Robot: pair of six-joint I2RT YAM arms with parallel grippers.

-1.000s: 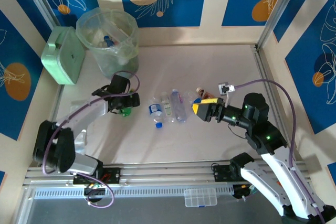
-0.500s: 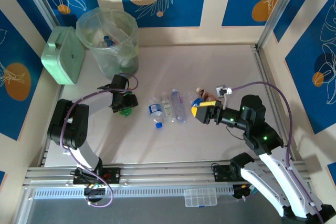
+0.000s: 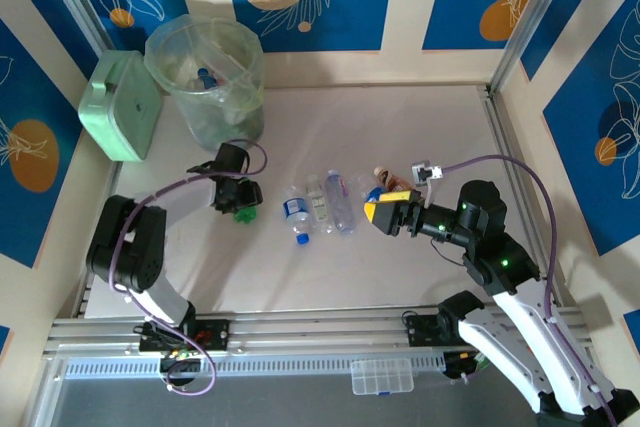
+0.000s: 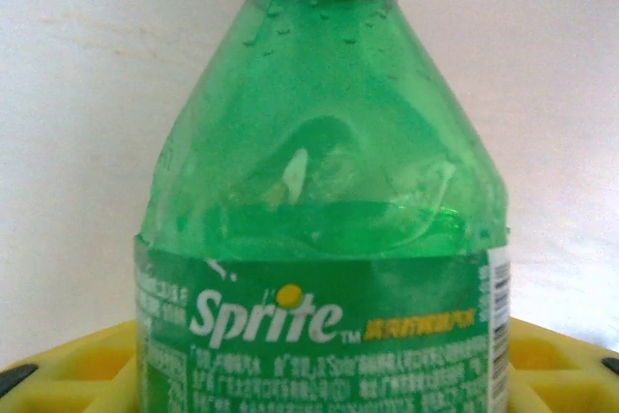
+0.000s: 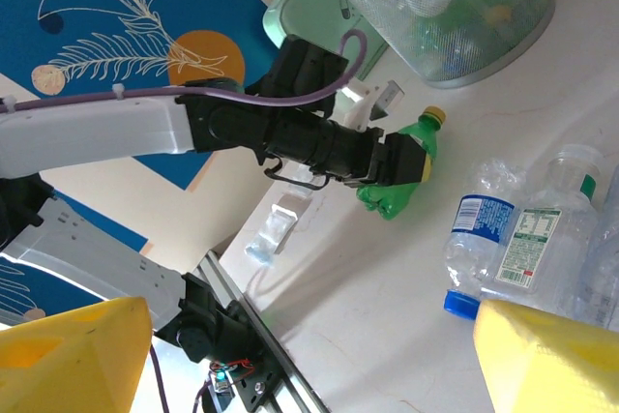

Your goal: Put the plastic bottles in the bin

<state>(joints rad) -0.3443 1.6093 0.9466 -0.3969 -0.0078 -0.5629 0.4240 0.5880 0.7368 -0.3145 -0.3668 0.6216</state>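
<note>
The left gripper (image 3: 238, 199) grasps the green bottle (image 5: 395, 195) on the table (image 3: 400, 127), near the bin (image 3: 215, 119). The right gripper (image 3: 384, 214) is released, with nothing between its fingers, high above the table.

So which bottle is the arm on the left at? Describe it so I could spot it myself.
Find the tall pale-green bin in the far left corner. Just in front of it, at the tip of the left arm, is a small bottle. It is green with a Sprite label, unlike the clear bottles grouped to its right.
</note>
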